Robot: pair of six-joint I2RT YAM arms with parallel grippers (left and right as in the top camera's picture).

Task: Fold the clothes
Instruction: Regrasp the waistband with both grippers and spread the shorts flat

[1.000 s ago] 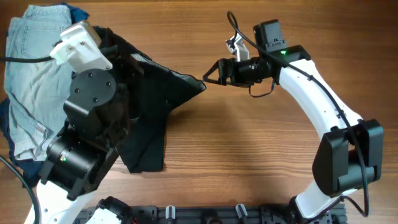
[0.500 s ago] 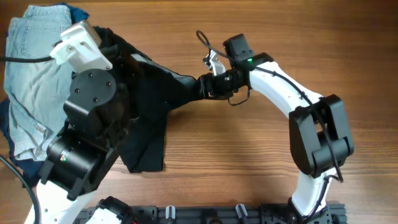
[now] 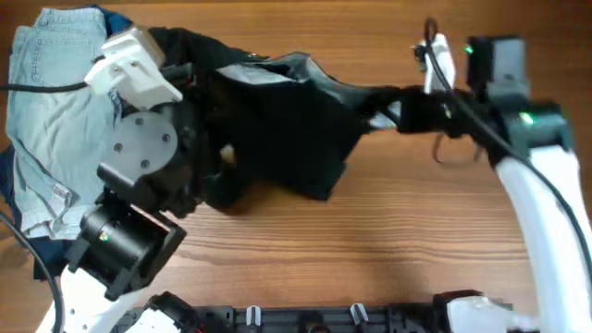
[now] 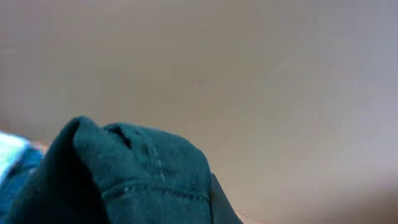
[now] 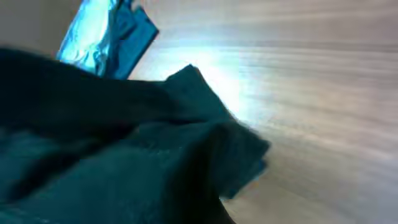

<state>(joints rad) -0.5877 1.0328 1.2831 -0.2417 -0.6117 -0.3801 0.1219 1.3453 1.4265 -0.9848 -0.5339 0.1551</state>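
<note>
Far left: a pale denim garment (image 3: 46,120) lies flat on the wooden table (image 3: 388,240), partly covered by the left arm (image 3: 139,185); a darker blue piece shows at its upper and lower edges.

Left arm: the black joint housings and white wrist camera stand over the left end of the black garment (image 3: 287,129); the left gripper is buried under the arm and the cloth in the overhead view. In the left wrist view a rounded hump of the dark cloth (image 4: 137,180) fills the lower left and no finger is visible; this pincer is closed, but whether it grips anything cannot be told.

Centre: the black garment is raised off the table and stretched between the two arms; its left end is bunched against the left arm; its middle hangs as a broad panel, the lower edge just above the table; its right end narrows to a point.

Right: that point runs into the right gripper (image 3: 377,100); the fingers are clamped together on the cloth, no gap showing between them. In the right wrist view the dark fabric (image 5: 112,162) fills the lower left, a folded corner lying over bare wood; the pale blue denim (image 5: 102,37) shows beyond it.

Far right: the white right arm (image 3: 546,185) rises from the table's near edge.
</note>
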